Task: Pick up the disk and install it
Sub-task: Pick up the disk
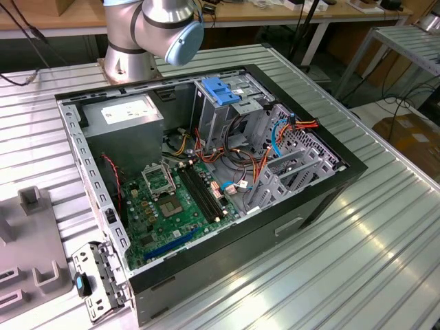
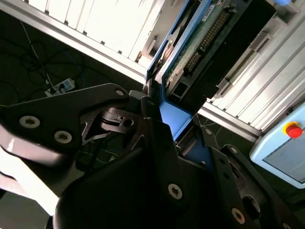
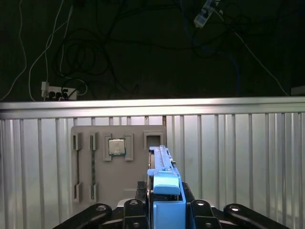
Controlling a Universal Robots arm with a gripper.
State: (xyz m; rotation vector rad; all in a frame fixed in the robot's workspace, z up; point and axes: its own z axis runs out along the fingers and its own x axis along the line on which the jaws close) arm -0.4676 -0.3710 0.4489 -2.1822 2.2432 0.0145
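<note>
Ribbed metal surface [image 1: 385,261] is carrying an open computer case [image 1: 227,261] in the middle of the exterior view. The arm [image 1: 158,27] is rising from behind it at the upper edge, and a grey fixture tray [image 1: 27,247] is lying toward the exterior view's left.

Over to the wrist cameras, and the tool [image 3: 166,210] is gripping the disk [image 3: 166,183]. Its 2 black fingers [image 3: 195,210] are drawn in tight on either side, with no gap showing between them and the blue rail. The second wrist view is showing the disk's green circuit-board underside. The tool is holding the disk edge-on, clear of the surface by my read, with the tray and a square chip [image 3: 116,147] seated in it lying beyond.

So the pick-up is looking done and the carry is in hand. The install is not yet done.

Inside the case, a grey power-supply box [image 1: 124,117] is sitting at the upper left, a green motherboard [image 1: 172,206] is covering the floor, and a blue latch plate [image 1: 221,91] is topping a grey metal cage [image 1: 220,120]. Orange and blue cables [image 1: 275,134] are crowding the bays beside it.

Seating the disk is going to call for squaring its rails to a bay's guides and staying clear of those cables. Which bay is taking it, I cannot tell.
</note>
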